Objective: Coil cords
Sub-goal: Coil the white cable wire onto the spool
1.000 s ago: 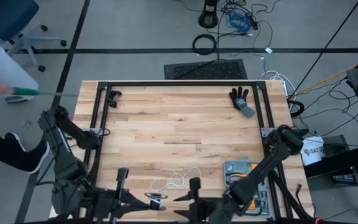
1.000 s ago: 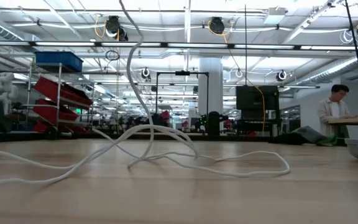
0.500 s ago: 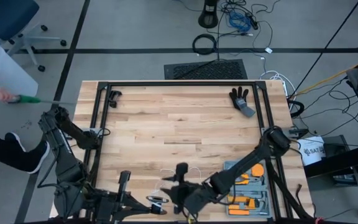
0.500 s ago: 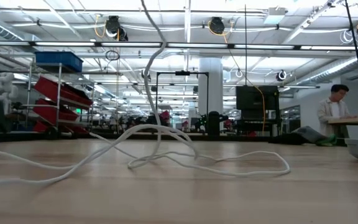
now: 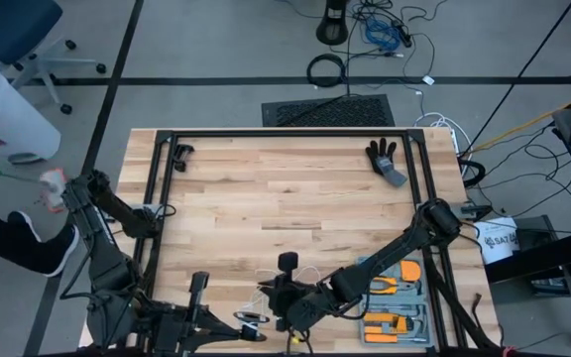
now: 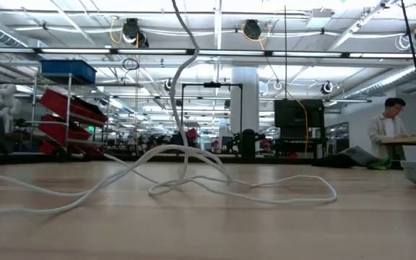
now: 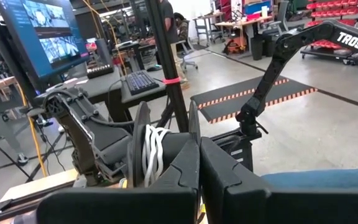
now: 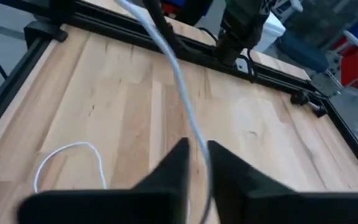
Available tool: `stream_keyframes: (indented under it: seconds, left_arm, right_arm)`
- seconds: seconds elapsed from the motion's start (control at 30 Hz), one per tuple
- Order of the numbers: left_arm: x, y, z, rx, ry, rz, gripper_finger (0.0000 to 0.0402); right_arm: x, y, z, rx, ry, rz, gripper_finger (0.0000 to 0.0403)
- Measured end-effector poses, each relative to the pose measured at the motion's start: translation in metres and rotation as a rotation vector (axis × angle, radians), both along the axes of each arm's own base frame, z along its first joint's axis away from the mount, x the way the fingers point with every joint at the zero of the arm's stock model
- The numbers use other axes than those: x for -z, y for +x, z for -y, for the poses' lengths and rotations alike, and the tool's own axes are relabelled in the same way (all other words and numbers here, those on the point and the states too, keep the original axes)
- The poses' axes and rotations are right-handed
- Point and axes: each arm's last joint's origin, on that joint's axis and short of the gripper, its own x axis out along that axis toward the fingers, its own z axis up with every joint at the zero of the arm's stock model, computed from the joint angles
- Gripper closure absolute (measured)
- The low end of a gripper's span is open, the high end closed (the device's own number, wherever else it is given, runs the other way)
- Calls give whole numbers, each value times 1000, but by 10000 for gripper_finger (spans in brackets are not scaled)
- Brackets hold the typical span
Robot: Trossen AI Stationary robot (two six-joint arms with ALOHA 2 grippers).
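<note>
Butcher-block wooden table [image 5: 295, 188] fills the high view; the right gripper [image 5: 284, 296] sits at the near edge over the thin white string-like cord [image 5: 305, 273], and the left gripper [image 5: 234, 323] is just left of it by the small round black reel with pale centre [image 5: 250, 316]. A black glove [image 5: 385, 159] lies at the far right corner, and an orange-handled tool tray [image 5: 397, 297] sits near right. Low view: the cord [image 6: 193, 180] sprawls in loose loops on the wood, with one strand rising out of the picture's top; neither gripper shows. Left wrist view: the fingers are pressed together, clamping the reel [image 7: 160, 152] edge-on, white turns already wound in its groove. Right wrist view: the fingers [image 8: 166, 171] are nearly together with the cord [image 8: 179, 74] running between them toward the far rail, so it looks pinched. To do this step well, keep light tension on the strand, feed it straight into the groove, and avoid dragging the loose loops into a knot. Hard to tell from above whether the pinch is firm; the dark arm covers the contact, and the cord's free end can't be made out.
</note>
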Motion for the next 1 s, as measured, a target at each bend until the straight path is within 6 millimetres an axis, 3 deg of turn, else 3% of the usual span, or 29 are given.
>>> stream_keyframes:
  seconds: [0.07,0.23,0.4,0.57,0.77,1.0]
  left_arm:
    - [0,0,0,0,0,0,400]
    - [2,0,0,1,44,-7,400]
    - [13,-1,-4,-8,158,-88,400]
    - [24,-2,-10,-17,281,-172,400]
    - [33,0,-18,-53,292,-253,400]
    - [42,14,-36,-114,205,-370,400]
  right_arm:
    - [0,-2,-3,-15,-10,-7,394]
    - [-3,-18,-16,-67,22,-63,401]
    - [-27,-51,-41,-194,141,-91,402]
    - [-50,-85,-63,-257,137,-59,402]
    - [-78,-110,-70,-312,169,-10,403]
    - [-99,-120,-72,-348,162,79,403]
